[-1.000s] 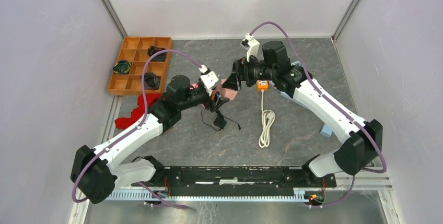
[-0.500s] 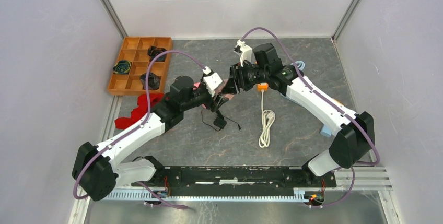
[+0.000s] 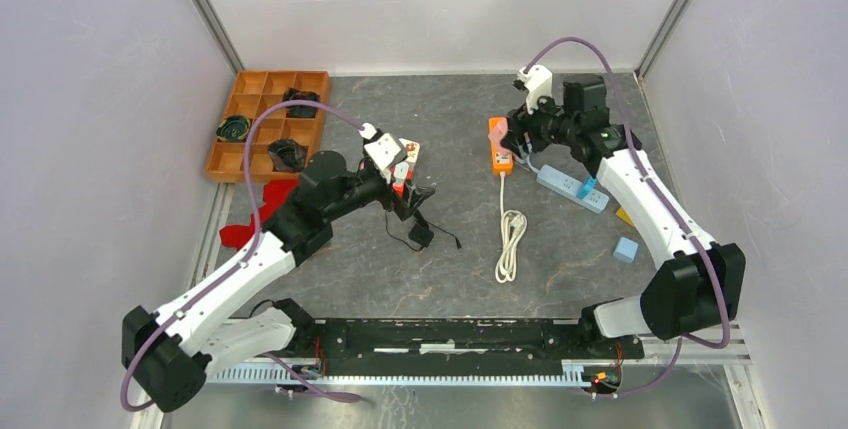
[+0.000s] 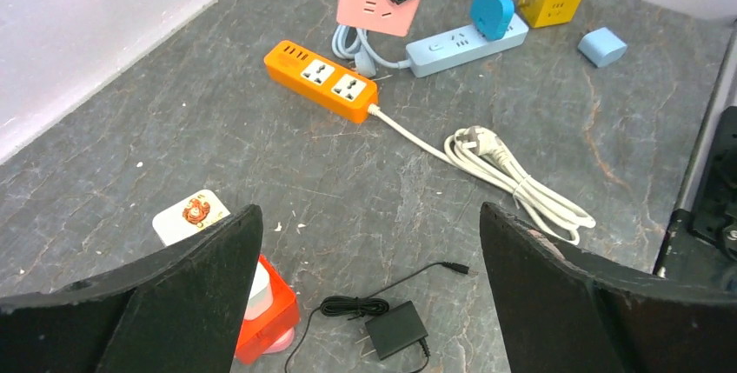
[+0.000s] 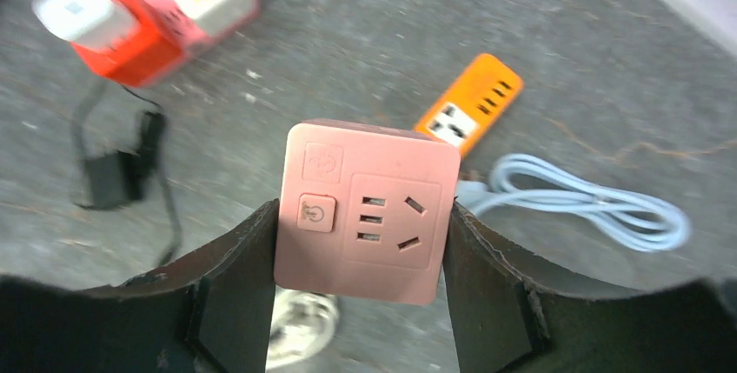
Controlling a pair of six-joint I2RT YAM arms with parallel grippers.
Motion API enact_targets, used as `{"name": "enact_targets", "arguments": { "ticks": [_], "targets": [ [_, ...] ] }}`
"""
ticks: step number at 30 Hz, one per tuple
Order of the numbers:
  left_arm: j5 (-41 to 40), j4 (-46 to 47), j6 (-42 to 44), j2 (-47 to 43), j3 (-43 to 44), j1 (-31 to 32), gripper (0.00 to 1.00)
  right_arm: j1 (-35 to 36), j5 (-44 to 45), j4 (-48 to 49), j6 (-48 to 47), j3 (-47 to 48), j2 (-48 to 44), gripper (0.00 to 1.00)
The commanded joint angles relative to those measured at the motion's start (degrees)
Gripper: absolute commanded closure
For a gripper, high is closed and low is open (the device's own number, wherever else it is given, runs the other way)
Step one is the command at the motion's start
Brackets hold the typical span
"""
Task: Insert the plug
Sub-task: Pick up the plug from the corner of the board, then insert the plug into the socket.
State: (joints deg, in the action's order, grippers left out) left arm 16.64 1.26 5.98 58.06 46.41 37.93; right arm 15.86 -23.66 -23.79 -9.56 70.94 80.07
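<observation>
- Several dark coiled items sit in the compartments of the wooden tray (image 3: 262, 124) at the far left, and a red cloth (image 3: 255, 221) lies on its near side. Both are well apart from the work and, I judge, play no part in it.
- Next, the left gripper (image 3: 412, 195) hangs over the middle-left of the table (image 3: 350, 279) with its jaws spread wide, holding nothing. The black adapter (image 4: 395, 331) and its thin cord lie on the table below, between the two fingers. That placement suggests it is the plug to pick up, though which plug the task means cannot be told for certain.
- Stacked red, white and pink adapter blocks (image 4: 271, 316) lie just beside the left finger. I judge them close enough to crowd a grasp on the adapter.
- Further right, the orange power strip (image 3: 500, 146) lies toward the far side. Its white cord (image 3: 510, 244) is coiled nearer, with its own plug loose on the table.
- Over the far end of that strip, the right gripper (image 5: 361, 216) pinches the pink socket cube (image 5: 367, 209) by two opposite sides and holds it up off the table. The socket face is turned outward, probably so it can receive a plug.
- At the right lie the light-blue power strip (image 3: 570, 187), a yellow cube (image 3: 622, 216) and a small blue cube (image 3: 625, 249), the strip close to the right gripper and only the two cubes well clear of both grippers.
</observation>
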Motion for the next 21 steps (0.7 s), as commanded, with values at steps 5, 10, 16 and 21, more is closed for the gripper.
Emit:
{"name": "enact_targets", "arguments": {
  "ticks": [5, 10, 16, 21],
  "targets": [
    [-4.28, -0.81, -2.11, -8.05, -6.87, -0.12, 0.00, -8.94, -5.96, -13.45, -31.97, 2.64, 2.52, 0.71],
    [-5.13, -0.72, -2.09, -9.32, -9.35, -0.10, 0.00, -14.26, -9.10, -23.30, -44.70, 3.84, 5.65, 0.71],
    [-4.71, -0.90, -1.54, -7.90, -9.17, -0.14, 0.00, -19.78, -11.29, -26.30, -48.86, 6.19, 8.84, 0.70],
    [-5.18, -0.76, -1.12, -7.33, -9.49, 0.04, 0.00, -22.84, -12.02, -29.53, -55.57, 6.50, 11.18, 0.70]
  ]
}}
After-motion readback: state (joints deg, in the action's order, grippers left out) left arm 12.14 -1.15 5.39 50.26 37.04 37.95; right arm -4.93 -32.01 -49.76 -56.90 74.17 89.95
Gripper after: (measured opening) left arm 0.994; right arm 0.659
